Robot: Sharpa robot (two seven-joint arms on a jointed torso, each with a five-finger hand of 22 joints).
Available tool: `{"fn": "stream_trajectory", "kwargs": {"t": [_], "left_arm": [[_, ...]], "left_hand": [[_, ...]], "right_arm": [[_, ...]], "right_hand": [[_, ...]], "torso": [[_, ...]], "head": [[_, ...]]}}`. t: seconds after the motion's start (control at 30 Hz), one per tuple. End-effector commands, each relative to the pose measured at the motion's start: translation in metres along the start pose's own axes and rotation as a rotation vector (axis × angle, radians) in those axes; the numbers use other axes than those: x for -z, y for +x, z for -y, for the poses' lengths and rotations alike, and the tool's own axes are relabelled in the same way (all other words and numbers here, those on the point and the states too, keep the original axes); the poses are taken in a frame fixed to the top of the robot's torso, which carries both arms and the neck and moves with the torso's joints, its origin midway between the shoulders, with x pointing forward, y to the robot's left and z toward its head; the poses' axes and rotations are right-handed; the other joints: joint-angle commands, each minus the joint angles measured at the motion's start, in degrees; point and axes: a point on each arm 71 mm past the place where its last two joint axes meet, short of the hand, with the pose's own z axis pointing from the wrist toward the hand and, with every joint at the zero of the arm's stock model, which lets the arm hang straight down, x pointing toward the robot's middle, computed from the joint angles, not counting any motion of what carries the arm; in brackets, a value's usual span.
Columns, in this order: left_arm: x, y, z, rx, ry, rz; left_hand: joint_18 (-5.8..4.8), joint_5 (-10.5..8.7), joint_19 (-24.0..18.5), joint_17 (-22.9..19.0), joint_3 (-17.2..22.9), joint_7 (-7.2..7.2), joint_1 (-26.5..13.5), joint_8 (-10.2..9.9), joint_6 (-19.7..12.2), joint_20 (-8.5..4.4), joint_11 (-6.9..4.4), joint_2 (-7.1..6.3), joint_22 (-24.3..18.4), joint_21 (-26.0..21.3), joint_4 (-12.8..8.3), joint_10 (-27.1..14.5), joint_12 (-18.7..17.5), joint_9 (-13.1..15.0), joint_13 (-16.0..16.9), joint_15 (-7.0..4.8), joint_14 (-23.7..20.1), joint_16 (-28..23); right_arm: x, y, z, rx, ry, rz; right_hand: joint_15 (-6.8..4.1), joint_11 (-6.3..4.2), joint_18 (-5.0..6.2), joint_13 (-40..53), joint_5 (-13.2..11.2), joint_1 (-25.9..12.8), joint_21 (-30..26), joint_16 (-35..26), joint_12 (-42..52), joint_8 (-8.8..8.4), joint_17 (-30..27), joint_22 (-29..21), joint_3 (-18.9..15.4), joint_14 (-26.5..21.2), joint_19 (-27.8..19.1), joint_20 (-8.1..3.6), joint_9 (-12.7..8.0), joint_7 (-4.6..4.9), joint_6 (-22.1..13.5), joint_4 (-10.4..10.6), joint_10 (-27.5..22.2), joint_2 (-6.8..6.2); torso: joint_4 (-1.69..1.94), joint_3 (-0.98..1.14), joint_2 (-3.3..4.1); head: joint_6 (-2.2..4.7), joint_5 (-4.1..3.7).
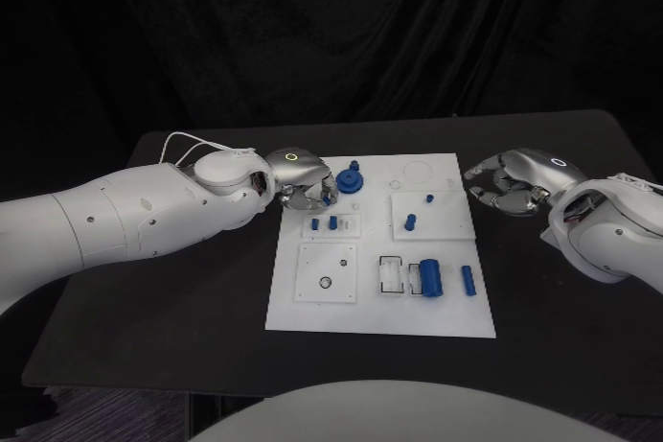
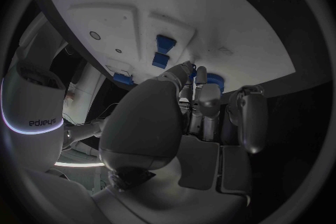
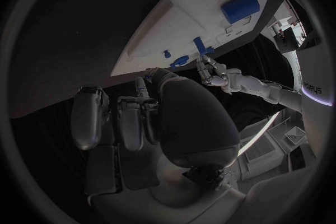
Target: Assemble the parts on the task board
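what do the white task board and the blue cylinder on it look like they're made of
The task board: probably matte white plastic, given its flat, even, glare-free surface with raised square plates. The blue cylinder: likely moulded or printed plastic, uniform saturated blue with only a faint sheen. Neither can be confirmed by look alone.

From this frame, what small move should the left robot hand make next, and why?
Probably open its fingers beside the round blue part at the task board's far left corner. The left robot hand sits right beside that part, and its fingers already seem closed on a small blue piece. The right robot hand hangs off the board's edge.
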Motion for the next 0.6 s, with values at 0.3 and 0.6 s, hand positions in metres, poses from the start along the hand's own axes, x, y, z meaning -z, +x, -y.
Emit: {"fn": "stream_trajectory", "kwargs": {"t": [0.3, 0.6], "left_arm": [[-0.0008, 0.0044, 0.0066, 0.012, 0.022, -0.024], [-0.0011, 0.0090, 0.0032, 0.019, -0.013, -0.057]], "left_hand": [[-0.49, -0.22, -0.87, -1.02, 0.32, -0.17, -0.29, -0.62, -0.71, -0.01, 0.32, -0.04, 11.13, -0.76, 0.17, 0.20, -0.58, 0.02, -0.05, 0.01, -1.12, -0.73], [-0.17, -1.21, -1.97, -3.42, 0.56, -2.08, -0.92, -3.03, -4.15, 0.12, 1.25, -0.62, 10.69, -2.29, 0.53, -1.34, -2.76, -0.68, -0.50, 0.56, -2.74, -2.08]], "right_arm": [[0.0006, 0.0015, 0.0012, 0.003, 0.015, -0.010], [0.0007, 0.0018, 0.0012, 0.004, 0.017, -0.014]], "right_hand": [[0.38, 0.48, 0.83, 15.05, 0.37, -0.66, -0.38, -0.20, 0.15, -0.15, 13.77, 11.00, 0.37, 5.68, 0.61, 0.40, -0.08, -0.10, 0.25, -0.14, 5.97, 0.09], [0.38, 0.48, 0.83, 15.05, 0.37, -0.66, -0.38, -0.20, 0.15, -0.15, 13.77, 11.00, 0.37, 5.68, 0.61, 0.40, -0.08, -0.10, 0.25, -0.14, 5.97, 0.09]], "torso": [[-0.10, 0.02, -0.23], [-0.10, 0.05, -0.23]], "head": [[-0.01, 0.15], [-0.01, 0.06]]}}
